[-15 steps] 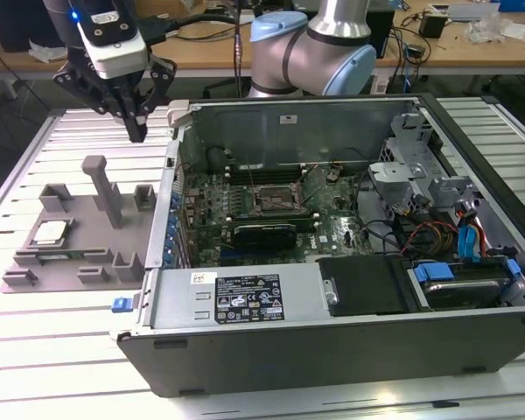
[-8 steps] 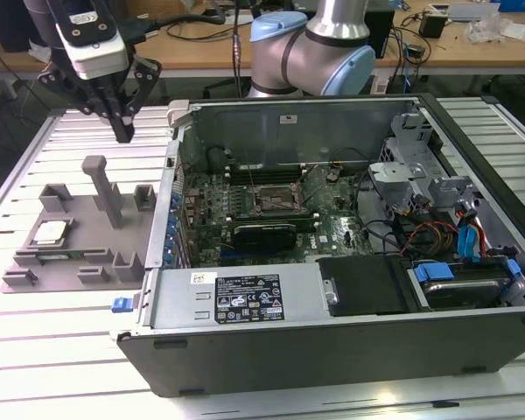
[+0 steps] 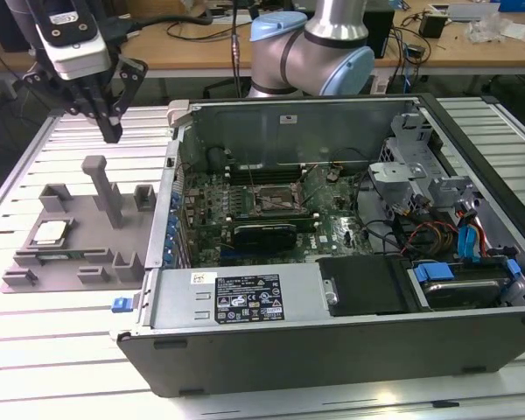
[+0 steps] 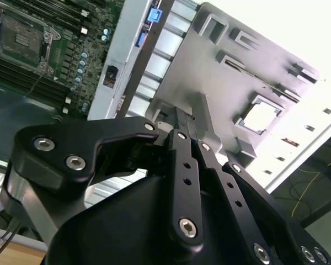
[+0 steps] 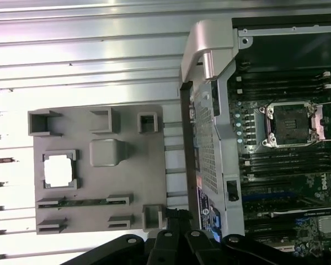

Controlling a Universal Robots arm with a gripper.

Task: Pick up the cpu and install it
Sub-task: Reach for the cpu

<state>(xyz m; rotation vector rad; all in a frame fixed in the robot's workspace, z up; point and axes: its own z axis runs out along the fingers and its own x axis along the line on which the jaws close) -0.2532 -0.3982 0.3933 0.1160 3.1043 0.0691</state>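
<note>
- My jaws hang in the upper left of the exterior view. They point straight down over the grey tray [image 3: 79, 247] and touch nothing.
- They look clenched on nothing, the two tips meeting in a single point. In both wrist views the dark links run together the same way, though the very tips are hard to make out there.
- The cpu [image 3: 50, 232] lies flat in a square pocket at the left middle of the exterior view, on the tray's left part. Its pale top faces up, and it is below and left of my jaws, well apart from them.
- In both wrist views the cpu [image 5: 59, 169] [image 4: 260, 117] shows as a bright square framed by the pocket's low walls.
- An upright post [image 3: 105, 188] rises from the tray almost under my jaws, with clear air between the two.
- The tray rests on the ribbed metal bench [image 3: 52, 350], just beside the left wall of the open computer case [image 3: 245, 297], which takes up the middle and right of the exterior view.
- Inside the case, on the green board, the socket [image 3: 276, 199] sits near the centre of the exterior view with its metal frame around a dark middle. It also shows in both wrist views [image 5: 291, 124] [image 4: 22, 36].
- A black card [image 3: 264, 234] lies just in front of the socket, nearer the camera.
- My arm's blue-capped joint [image 3: 311, 44] stands behind the case at the top centre of the exterior view.
</note>
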